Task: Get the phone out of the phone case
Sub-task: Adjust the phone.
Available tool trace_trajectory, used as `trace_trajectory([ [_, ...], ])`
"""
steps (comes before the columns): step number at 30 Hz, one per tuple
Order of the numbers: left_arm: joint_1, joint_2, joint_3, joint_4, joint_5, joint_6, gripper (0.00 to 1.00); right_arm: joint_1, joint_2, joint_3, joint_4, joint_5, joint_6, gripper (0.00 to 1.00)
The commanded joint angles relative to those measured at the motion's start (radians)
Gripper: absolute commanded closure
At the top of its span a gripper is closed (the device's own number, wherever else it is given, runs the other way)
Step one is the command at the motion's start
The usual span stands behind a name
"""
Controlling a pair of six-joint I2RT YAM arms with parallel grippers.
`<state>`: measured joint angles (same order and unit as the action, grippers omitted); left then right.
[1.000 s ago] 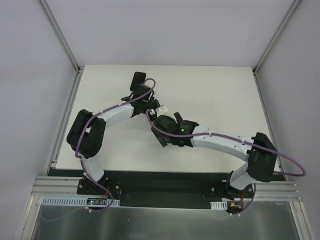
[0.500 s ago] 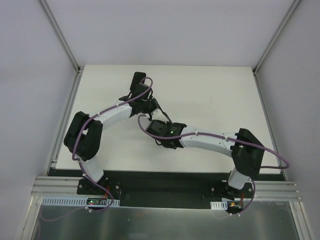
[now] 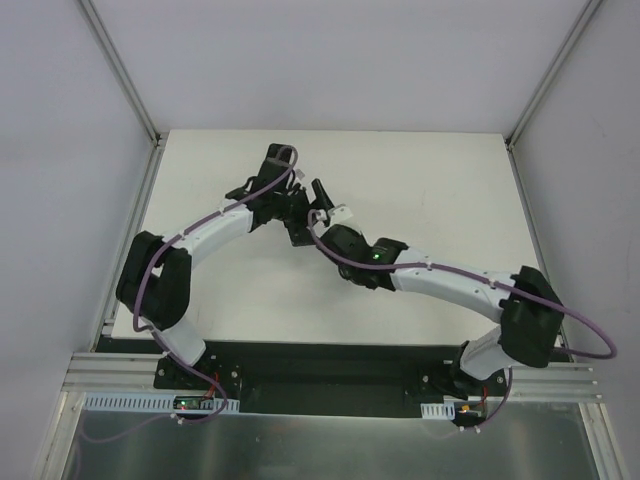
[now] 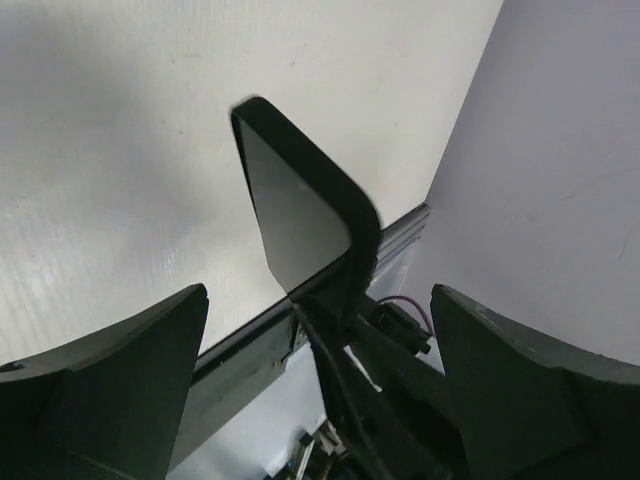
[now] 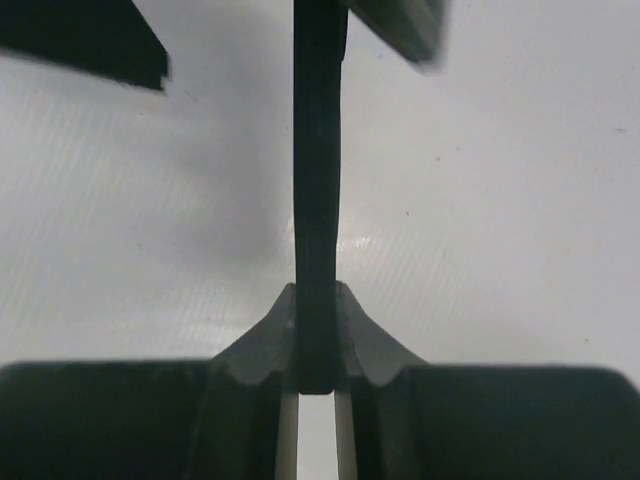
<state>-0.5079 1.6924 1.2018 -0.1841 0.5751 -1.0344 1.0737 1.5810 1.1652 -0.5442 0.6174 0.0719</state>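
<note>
Separation is pending: the slim black cased phone (image 4: 295, 205) is clamped in the right pincer (image 5: 316, 300); the wide-apart left pincer (image 4: 318, 300) must be closed on it.

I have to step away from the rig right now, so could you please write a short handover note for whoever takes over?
Left pincer: open, fingers wide on either side of the phone, touching nothing.
Right pincer: shut on the phone, holding it on edge over the table.
Phone sits inside its case; the dark rim wraps its edge.
Done: cased phone gripped and presented to the left pincer.
Left to do: close the left pincer on the case and pull phone and case apart.
</note>
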Motion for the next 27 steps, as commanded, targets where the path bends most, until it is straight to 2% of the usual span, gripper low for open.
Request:
trace_trajectory([
  [1, 0.080, -0.143, 0.030, 0.021, 0.098, 0.054, 0.06, -0.105, -0.208, -0.073, 0.095, -0.161, 0.075, 0.98],
  [4, 0.135, -0.195, 0.002, 0.023, 0.121, 0.079, 0.06, -0.211, -0.321, -0.162, 0.196, -0.373, 0.123, 0.99],
  [5, 0.146, -0.206, -0.011, 0.023, 0.129, 0.091, 0.06, -0.243, -0.350, -0.217, 0.229, -0.500, 0.138, 0.99],
  [7, 0.172, -0.238, -0.030, 0.040, 0.156, 0.128, 0.06, -0.331, -0.438, -0.268, 0.347, -0.608, 0.192, 0.99],
  [8, 0.175, -0.252, -0.063, 0.063, 0.173, 0.140, 0.06, -0.362, -0.459, -0.309, 0.384, -0.757, 0.210, 0.98],
  [12, 0.175, -0.315, -0.183, 0.282, 0.284, 0.123, 0.06, -0.468, -0.530, -0.363, 0.593, -1.000, 0.318, 0.99],
  [14, 0.175, -0.321, -0.250, 0.449, 0.354, 0.088, 0.05, -0.503, -0.536, -0.374, 0.659, -1.103, 0.382, 0.99],
  [17, 0.175, -0.306, -0.332, 0.685, 0.434, -0.022, 0.05, -0.529, -0.533, -0.380, 0.772, -1.197, 0.457, 0.99],
  [20, 0.175, -0.293, -0.390, 0.878, 0.457, -0.119, 0.05, -0.541, -0.523, -0.380, 0.849, -1.252, 0.518, 0.99],
  [26, 0.175, -0.278, -0.436, 1.100, 0.483, -0.255, 0.06, -0.549, -0.501, -0.383, 0.943, -1.309, 0.591, 0.99],
  [27, 0.174, -0.269, -0.442, 1.192, 0.485, -0.280, 0.06, -0.549, -0.492, -0.384, 0.972, -1.317, 0.615, 0.99],
])
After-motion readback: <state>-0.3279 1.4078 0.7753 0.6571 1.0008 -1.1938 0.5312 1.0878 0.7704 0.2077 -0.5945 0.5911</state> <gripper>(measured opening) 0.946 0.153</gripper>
